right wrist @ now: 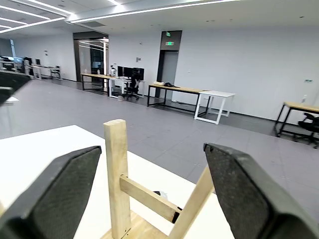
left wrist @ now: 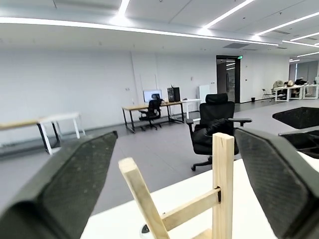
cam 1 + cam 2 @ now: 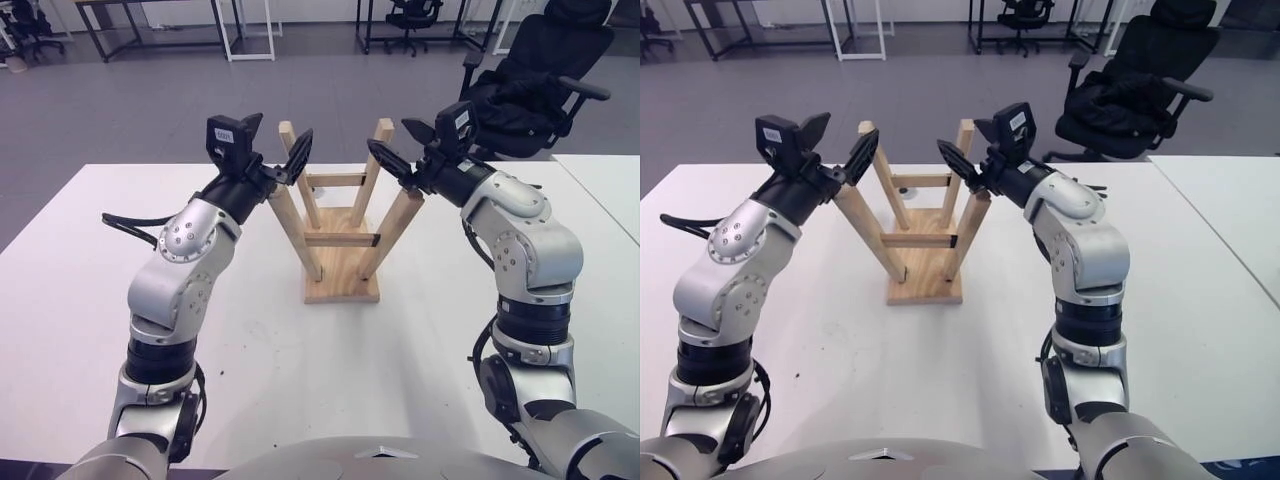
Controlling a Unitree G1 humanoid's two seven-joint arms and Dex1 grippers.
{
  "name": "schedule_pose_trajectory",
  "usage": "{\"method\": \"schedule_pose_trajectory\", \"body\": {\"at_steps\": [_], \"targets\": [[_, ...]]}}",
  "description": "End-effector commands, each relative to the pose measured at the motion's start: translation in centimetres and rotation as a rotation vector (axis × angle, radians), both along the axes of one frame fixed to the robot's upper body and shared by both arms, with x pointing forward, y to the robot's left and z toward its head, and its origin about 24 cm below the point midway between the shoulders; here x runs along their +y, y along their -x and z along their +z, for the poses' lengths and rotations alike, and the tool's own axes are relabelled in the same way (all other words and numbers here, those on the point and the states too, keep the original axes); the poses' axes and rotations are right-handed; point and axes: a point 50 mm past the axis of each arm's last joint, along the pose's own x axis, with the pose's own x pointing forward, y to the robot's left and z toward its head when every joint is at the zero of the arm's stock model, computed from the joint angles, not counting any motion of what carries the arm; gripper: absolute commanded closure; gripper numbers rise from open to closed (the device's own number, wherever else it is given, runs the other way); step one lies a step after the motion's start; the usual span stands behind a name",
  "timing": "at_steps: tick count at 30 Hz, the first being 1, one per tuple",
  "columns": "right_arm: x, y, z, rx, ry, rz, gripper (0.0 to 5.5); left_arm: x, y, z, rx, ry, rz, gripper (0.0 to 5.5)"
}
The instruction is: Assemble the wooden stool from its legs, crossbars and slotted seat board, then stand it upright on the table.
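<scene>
1. The wooden stool sits upside down on the worktop, seat board down and legs slanting upward.
2. The left gripper and right gripper, both spread wide and empty, flank the near leg tips, equally close.

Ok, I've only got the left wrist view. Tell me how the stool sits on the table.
Observer: The stool is upside down, with its seat board lying flat on the table.
Operator: Now give me the right gripper.
Observer: The right gripper is open, up by the top of the near right leg, facing the left gripper across the stool.
</scene>
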Motion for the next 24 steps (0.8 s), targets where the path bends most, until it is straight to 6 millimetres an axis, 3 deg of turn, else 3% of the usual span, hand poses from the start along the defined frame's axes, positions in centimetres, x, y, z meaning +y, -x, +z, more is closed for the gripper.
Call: {"method": "schedule_pose_trajectory", "body": {"at_steps": [1, 3, 6, 9, 11, 13, 16, 20, 22, 24], "targets": [[0.3, -0.2, -5.0, 0.277, 0.005, -0.018, 1.67, -2.0, 0.7, -7.9, 0.405, -0.047, -0.115, 1.18], [0.5, -0.2, -4.1, 0.238, -0.005, -0.004, 1.67, -1.9, 0.3, -6.2, 0.352, -0.017, -0.116, 1.18], [-0.1, -0.1, -0.4, 0.078, -0.083, 0.022, 1.67, -0.2, -0.2, -0.7, 0.166, 0.11, -0.085, 1.18], [-2.9, -1.0, 1.1, -0.02, -0.059, -0.097, 1.67, 4.1, 0.0, 3.5, -0.032, 0.162, 0.136, 1.18], [-4.7, -1.4, 0.8, -0.029, -0.043, -0.173, 1.67, 6.1, 0.7, 4.4, -0.081, 0.246, 0.204, 1.18], [-5.8, -1.3, -1.8, -0.009, 0.145, -0.185, 1.67, 7.4, 0.7, 2.2, -0.011, 0.151, 0.298, 1.18], [-5.0, -0.6, -6.0, -0.002, 0.366, -0.051, 1.67, 6.9, 0.8, -0.5, 0.076, 0.04, 0.311, 1.18], [-0.2, 0.9, -5.2, -0.174, 0.394, 0.187, 1.67, 8.0, 1.4, -3.2, 0.143, 0.094, 0.419, 1.18], [2.9, 2.7, -3.7, -0.254, 0.319, 0.312, 1.67, 9.5, 2.1, -4.6, 0.198, 0.148, 0.532, 1.18], [5.6, 5.2, -2.9, -0.288, 0.255, 0.446, 1.67, 10.3, 2.5, -4.7, 0.202, 0.186, 0.581, 1.18]]}}
